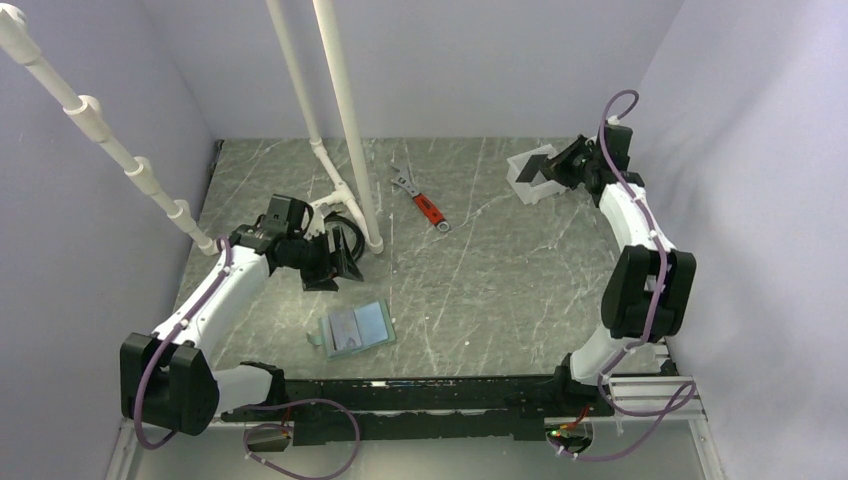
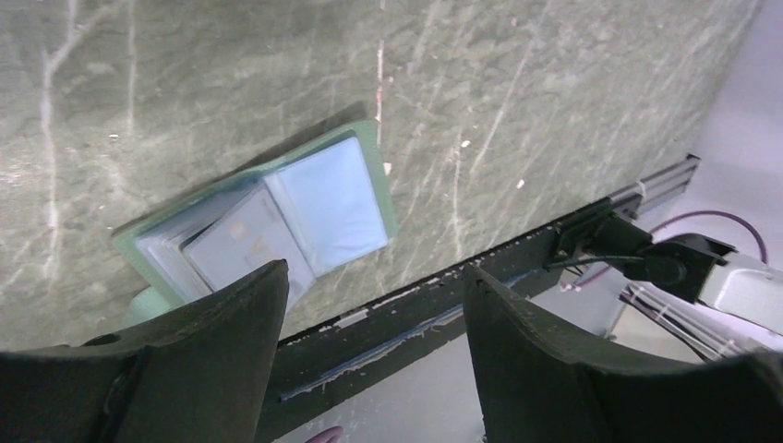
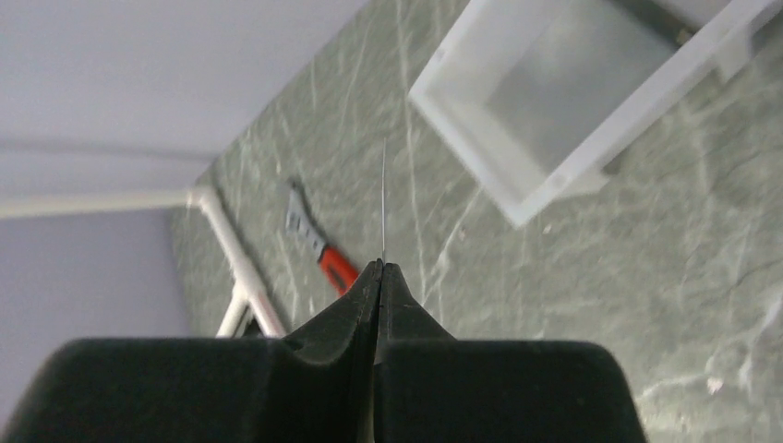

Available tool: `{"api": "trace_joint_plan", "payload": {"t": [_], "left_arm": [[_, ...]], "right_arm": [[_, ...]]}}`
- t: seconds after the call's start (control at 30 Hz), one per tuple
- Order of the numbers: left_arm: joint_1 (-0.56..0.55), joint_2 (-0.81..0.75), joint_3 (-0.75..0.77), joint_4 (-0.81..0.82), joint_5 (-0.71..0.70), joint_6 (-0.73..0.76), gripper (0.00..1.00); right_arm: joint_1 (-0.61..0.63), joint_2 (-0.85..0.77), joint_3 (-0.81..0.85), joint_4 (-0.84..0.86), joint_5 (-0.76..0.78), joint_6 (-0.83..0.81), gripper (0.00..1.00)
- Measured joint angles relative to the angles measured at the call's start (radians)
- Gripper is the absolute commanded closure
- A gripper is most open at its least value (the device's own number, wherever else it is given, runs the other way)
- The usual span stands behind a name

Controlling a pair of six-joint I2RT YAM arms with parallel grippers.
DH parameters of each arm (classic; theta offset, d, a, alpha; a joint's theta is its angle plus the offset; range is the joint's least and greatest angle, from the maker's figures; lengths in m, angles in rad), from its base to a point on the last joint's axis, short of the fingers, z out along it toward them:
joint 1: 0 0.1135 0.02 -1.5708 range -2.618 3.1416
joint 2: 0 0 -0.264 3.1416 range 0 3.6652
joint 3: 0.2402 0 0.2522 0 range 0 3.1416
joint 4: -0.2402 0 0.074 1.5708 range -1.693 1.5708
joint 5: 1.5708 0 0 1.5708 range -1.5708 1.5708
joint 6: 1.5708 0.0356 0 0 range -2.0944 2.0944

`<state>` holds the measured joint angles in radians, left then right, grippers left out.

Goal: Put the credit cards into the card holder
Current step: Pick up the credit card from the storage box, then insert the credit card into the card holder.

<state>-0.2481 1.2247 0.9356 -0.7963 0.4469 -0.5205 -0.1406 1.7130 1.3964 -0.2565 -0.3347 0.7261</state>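
1. While the left arm reached diagonally from its near-left base toward the middle of the table [image 1: 500, 290], the left gripper [image 1: 335, 258] hung just beside the foot of the white pipes [image 1: 345, 130], tilted back toward the near edge.
2. Its fingers [image 2: 212, 351] were spread wide with nothing between them. Pretty clear in the wrist view.
3. The wallet [image 1: 355, 330] lay flat and open on the table, pale inner faces up, a bit nearer the edge than that gripper and not touching it. From the left wrist view it sat below the fingers. There was something light blue in one half, but I couldn't tell if it was a card or just a sleeve.
4. The right arm stood folded at the elbow on the right side, with the forearm going up to the far right corner.
5. The right gripper [image 1: 548, 168] was over the white tub [image 1: 525, 180], pinched tight on a card [image 3: 384, 198]. That card showed edge-on as a thin line in the wrist view, but from above it looked dark.
6. A red-handled wrench [image 1: 424, 203] lay between the pipes and the tub.
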Motion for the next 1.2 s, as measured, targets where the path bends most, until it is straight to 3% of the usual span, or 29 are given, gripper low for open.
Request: {"api": "trace_joint_plan", "payload": {"t": [0.17,0.33,0.5,0.53,0.57,0.83,1.03,1.2], "left_arm": [[0.008,-0.008,0.000,0.018,0.085,0.000,0.26],[0.016,-0.020,-0.034,0.032,0.108,-0.017,0.24],[0.027,-0.038,-0.083,-0.008,-0.016,-0.089,0.19],[0.027,-0.042,-0.094,-0.019,-0.051,-0.114,0.14],[0.029,-0.045,-0.108,-0.032,-0.090,-0.142,0.02],[0.030,-0.044,-0.245,-0.050,-0.270,-0.316,0.01],[0.029,-0.046,-0.356,0.023,-0.282,-0.373,0.14],[0.023,-0.056,-0.402,0.085,-0.230,-0.378,0.35]], "right_arm": [[0.037,-0.138,-0.166,0.039,-0.125,-0.036,1.00],[0.210,-0.285,-0.366,0.068,-0.233,-0.100,1.00],[0.425,-0.322,-0.511,0.106,-0.332,-0.146,1.00],[0.467,-0.319,-0.534,0.113,-0.346,-0.151,1.00],[0.499,-0.314,-0.549,0.120,-0.359,-0.151,1.00],[0.709,-0.152,-0.574,0.312,-0.468,-0.131,1.00],[0.816,-0.031,-0.568,0.438,-0.515,-0.090,1.00],[0.852,0.046,-0.562,0.533,-0.533,-0.059,1.00]]}}
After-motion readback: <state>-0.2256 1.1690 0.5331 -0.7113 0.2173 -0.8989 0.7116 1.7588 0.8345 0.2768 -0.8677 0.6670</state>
